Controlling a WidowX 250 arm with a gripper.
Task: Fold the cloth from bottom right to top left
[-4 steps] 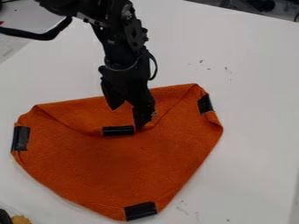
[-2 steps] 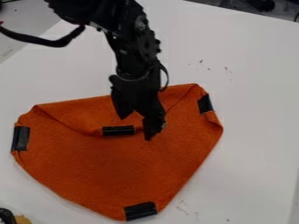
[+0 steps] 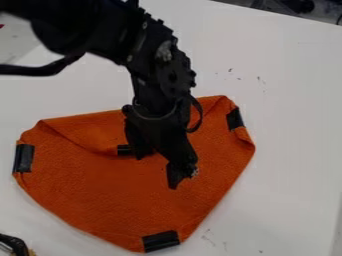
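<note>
Cloth (image 3: 120, 195) is on the tabletop (image 3: 294, 110), jaws apart over it, nothing gripped. We're probably pre-grab; next we'd want the bottom tape's (image 3: 161, 241) corner pinched and pulled up-left. Jaws hide part of the middle tape (image 3: 123, 150), and we can't tell if they're touching fabric.

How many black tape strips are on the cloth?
4: left-corner strip, right-corner strip, bottom strip, and middle strip, partly behind the gripper, which could hide more.

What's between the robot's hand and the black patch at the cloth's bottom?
Just bare orange cloth between the hand and the bottom black patch, seen in the camera view.
</note>
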